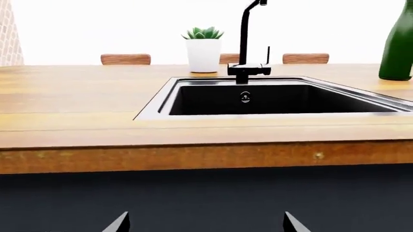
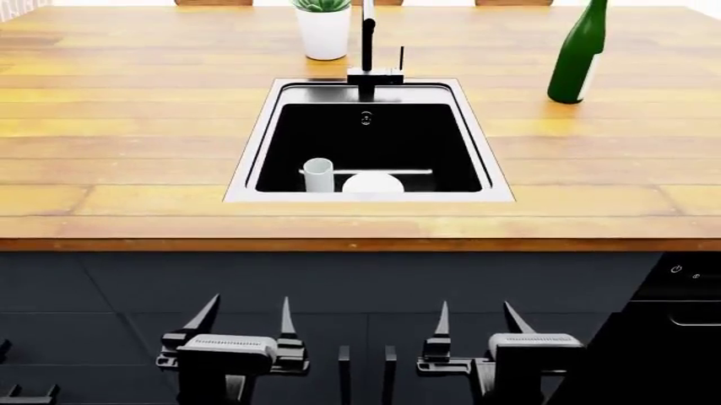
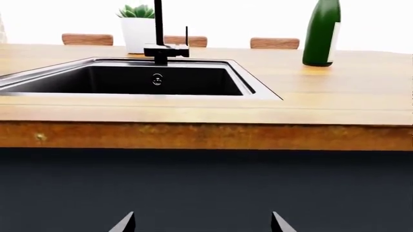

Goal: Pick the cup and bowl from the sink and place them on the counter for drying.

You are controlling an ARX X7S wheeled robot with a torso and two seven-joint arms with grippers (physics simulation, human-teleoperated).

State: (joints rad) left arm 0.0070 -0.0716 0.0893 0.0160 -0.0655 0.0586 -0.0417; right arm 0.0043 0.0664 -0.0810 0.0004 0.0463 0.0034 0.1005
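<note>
Looking down, I see the small white handleless cup upright at the near wall of the black-walled steel-rimmed sink, the shallow white round bowl just right of it; my black left gripper and black right gripper hang released below the honey-orange plank counter, grasping nothing

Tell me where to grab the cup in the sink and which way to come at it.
Take the cup by its rim, coming straight down from above. It stands upright with its mouth open, deep in the sink near the front wall, with the bowl close on its right, so a side approach looks blocked. The left pincer, open, is nearer.
</note>
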